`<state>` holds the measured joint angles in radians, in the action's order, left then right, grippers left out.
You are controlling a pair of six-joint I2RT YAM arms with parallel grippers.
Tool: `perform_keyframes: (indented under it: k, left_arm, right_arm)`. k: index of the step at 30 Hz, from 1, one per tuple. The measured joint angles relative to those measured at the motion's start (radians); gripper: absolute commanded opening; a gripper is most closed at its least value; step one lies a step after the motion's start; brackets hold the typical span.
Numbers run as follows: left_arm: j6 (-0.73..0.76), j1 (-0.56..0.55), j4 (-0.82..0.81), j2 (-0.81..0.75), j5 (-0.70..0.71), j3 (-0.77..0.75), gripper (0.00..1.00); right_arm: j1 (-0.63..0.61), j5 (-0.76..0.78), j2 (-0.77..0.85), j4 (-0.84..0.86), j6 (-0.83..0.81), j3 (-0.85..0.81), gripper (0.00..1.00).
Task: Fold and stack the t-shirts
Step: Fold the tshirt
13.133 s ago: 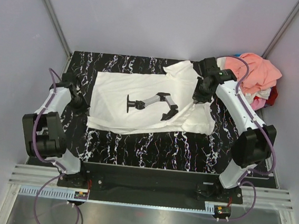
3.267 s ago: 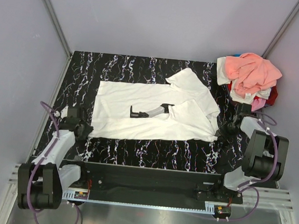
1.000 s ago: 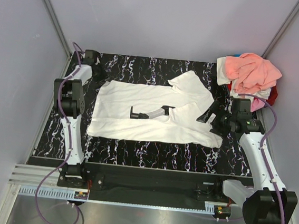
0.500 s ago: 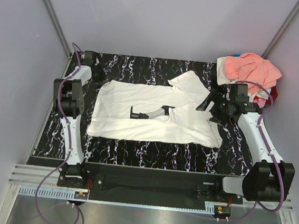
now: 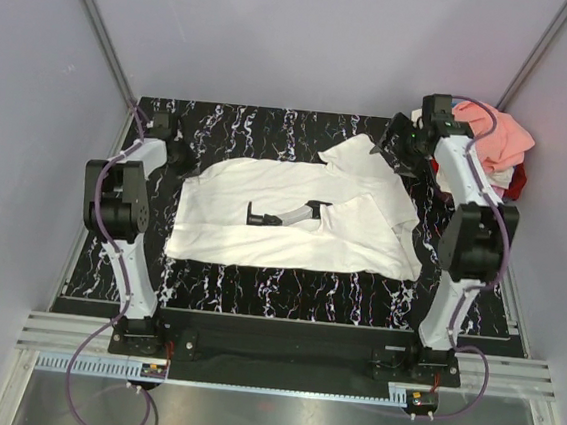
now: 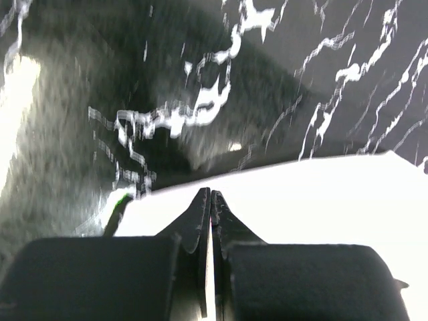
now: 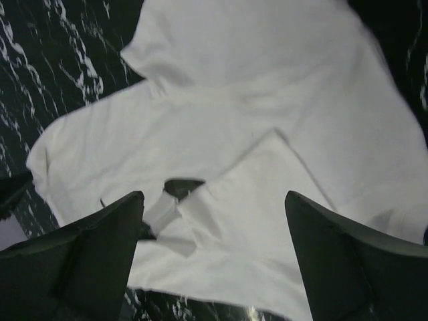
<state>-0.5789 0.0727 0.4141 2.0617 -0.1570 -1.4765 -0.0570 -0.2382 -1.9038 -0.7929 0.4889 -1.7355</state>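
Having been swung to the far sleeve of the white t-shirt (image 5: 266, 186), the right gripper (image 7: 212, 195) is held wide open — the left gripper (image 6: 208, 198) is kept closed at the shirt's far-left corner; a fold is expected next.

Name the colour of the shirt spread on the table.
The t-shirt is white with a black print, best in top external.

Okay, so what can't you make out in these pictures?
Pile of shirts: top view, right arm covers part, lower ones buried.
Black print on white shirt: top view, a folded flap hides part.
Left gripper: wrist view, shut at the shirt's edge; pinching cloth or not, unclear.
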Motion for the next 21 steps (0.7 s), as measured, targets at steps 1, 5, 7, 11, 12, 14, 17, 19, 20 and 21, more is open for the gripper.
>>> perform_keyframes:
  k: [1,5,7,11,12,14,17,19,20,21]
  left_arm:
    - [-0.008,-0.002,-0.01,-0.015,-0.002,0.024,0.0]
    - [-0.032,-0.009,-0.095,-0.058,-0.008,0.129,0.0]
    - [-0.042,-0.013,-0.132,-0.067,-0.015,0.174,0.0]
    - [-0.05,-0.018,-0.198,-0.073,-0.027,0.208,0.0]
    - [-0.049,-0.02,-0.205,-0.073,-0.026,0.21,0.0]
    - [-0.048,-0.026,-0.211,-0.073,-0.026,0.211,0.0]
    - [-0.05,-0.031,-0.23,-0.076,-0.028,0.224,0.0]
    - [-0.055,-0.033,-0.251,-0.09,-0.031,0.246,0.0]
    - [-0.058,-0.034,-0.256,-0.1,-0.032,0.262,0.0]
    - [-0.059,-0.035,-0.261,-0.111,-0.033,0.278,0.0]
  right_arm:
    - [0.0,0.01,-0.08,0.006,-0.001,-0.089,0.92]
    - [0.0,0.01,-0.416,-0.048,-0.007,-0.488,0.93]
    - [0.0,0.009,-0.587,-0.073,-0.006,-0.719,0.93]
    - [0.0,0.01,-0.792,-0.013,0.026,-0.943,0.94]
    - [0.001,0.011,-0.803,0.014,0.04,-0.93,0.93]
    - [0.001,0.013,-0.827,0.048,0.066,-0.923,0.93]
    - [0.001,0.021,-0.895,0.076,0.094,-0.987,0.93]
    - [0.002,0.016,-0.927,0.118,0.111,-1.013,0.89]
    - [0.002,0.018,-0.928,0.13,0.119,-1.009,0.88]
    - [0.002,0.016,-0.928,0.143,0.126,-0.999,0.84]
